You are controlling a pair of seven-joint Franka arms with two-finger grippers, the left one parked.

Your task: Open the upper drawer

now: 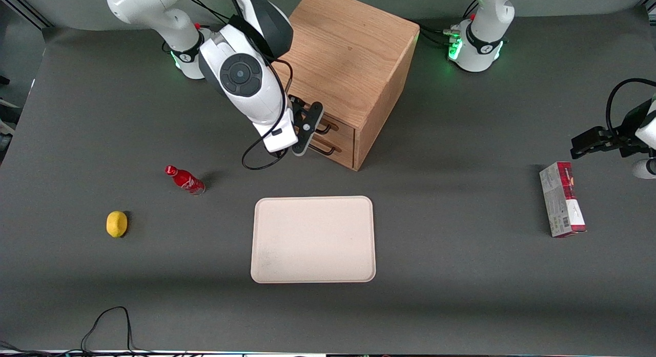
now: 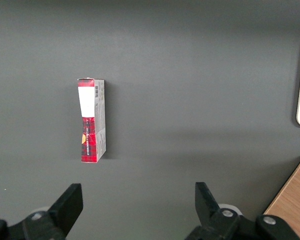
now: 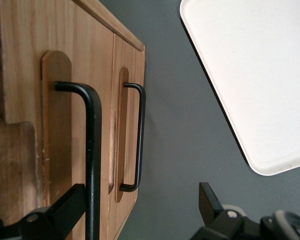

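Note:
The light oak cabinet (image 1: 348,55) stands at the back middle of the table. Its upper drawer (image 1: 339,127) looks closed, with its black bar handle (image 1: 325,126) across the front. The lower drawer (image 1: 342,151) sits under it with its own handle (image 1: 328,151). My right gripper (image 1: 303,135) is open in front of the drawers above handle height. In the right wrist view the upper drawer's handle (image 3: 92,150) runs between the open fingers (image 3: 65,206), close to one of them, of the gripper (image 3: 137,205). The lower handle (image 3: 139,135) is farther off. Nothing is gripped.
A cream tray (image 1: 312,239) lies nearer the front camera than the cabinet, also in the right wrist view (image 3: 250,75). A red bottle (image 1: 185,180) and a lemon (image 1: 117,224) lie toward the working arm's end. A red-and-white box (image 1: 562,199) lies toward the parked arm's end.

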